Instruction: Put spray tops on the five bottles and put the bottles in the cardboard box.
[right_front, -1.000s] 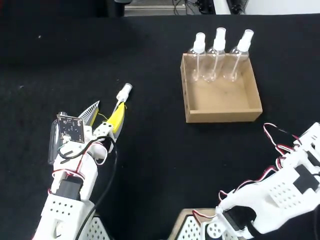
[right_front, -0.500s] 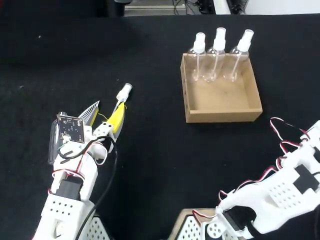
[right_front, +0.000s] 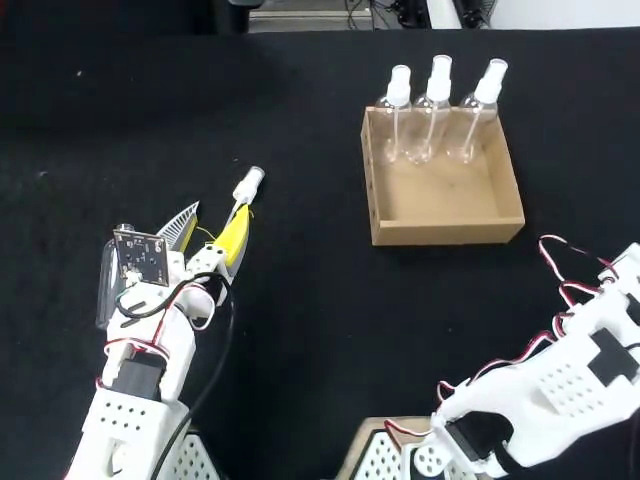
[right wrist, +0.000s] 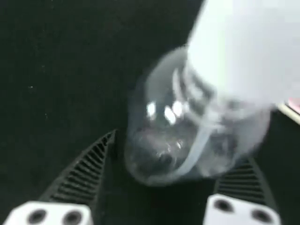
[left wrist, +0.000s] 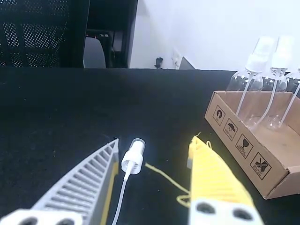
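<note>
- Three bottles (right_front: 430, 110) stood upright in a row against the far wall of the cardboard box (right_front: 445, 232). Each was clear plastic with a white spray top fitted and a thin dip tube visible inside.
- The box was open-topped brown card and sat on the black tabletop (right_front: 300, 100), right of middle and nearer the far edge.
- One loose spray top (left wrist: 132, 157) lay on the tabletop left of middle. It had a white ribbed head, and its thin tube trailed back toward the arm.
- The left gripper (left wrist: 154, 140) was spread wide and held nothing. The loose spray top lay between its grey finger (left wrist: 89, 178) and its yellow finger (left wrist: 211, 178), just beside the grey tip.
- One lying bottle (right_front: 105, 290), clear, rested on its side toward the near-left corner. It was close against the left arm and partly hidden by it.
- The right gripper (right wrist: 180, 147) had its fingers open around a bottle (right wrist: 187, 126). This bottle was clear, round-bodied and fitted with a white top, but its detail was blurred.
</note>
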`<state>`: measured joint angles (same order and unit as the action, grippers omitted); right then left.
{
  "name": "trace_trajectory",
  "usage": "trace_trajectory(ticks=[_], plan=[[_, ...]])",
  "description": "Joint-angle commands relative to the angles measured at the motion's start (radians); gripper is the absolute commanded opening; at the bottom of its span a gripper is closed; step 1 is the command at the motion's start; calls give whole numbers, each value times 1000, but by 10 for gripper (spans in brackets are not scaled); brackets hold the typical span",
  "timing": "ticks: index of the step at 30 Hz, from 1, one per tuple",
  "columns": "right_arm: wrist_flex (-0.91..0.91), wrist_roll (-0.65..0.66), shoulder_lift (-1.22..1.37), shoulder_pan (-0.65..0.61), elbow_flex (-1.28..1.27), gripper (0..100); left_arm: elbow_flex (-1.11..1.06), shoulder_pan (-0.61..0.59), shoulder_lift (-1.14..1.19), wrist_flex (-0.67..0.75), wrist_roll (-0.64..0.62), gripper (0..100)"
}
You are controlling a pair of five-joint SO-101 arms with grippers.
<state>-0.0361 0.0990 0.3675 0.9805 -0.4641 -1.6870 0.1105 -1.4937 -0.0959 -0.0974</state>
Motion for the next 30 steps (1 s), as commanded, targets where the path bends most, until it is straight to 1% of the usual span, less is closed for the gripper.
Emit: trace_trajectory(ticks=[1, 11, 18, 30], plan=[[-3, -3, -64, -20, 25, 286, -21, -2, -2, -5, 6, 230], [-9, -5, -91, -20, 45, 289, -21, -2, -2, -5, 6, 230], [-118, -5, -220, -28, 48, 289, -21, -2, -2, -5, 6, 230], [-123, 5, -248, -21, 21, 286, -21, -2, -2, -5, 6, 230]])
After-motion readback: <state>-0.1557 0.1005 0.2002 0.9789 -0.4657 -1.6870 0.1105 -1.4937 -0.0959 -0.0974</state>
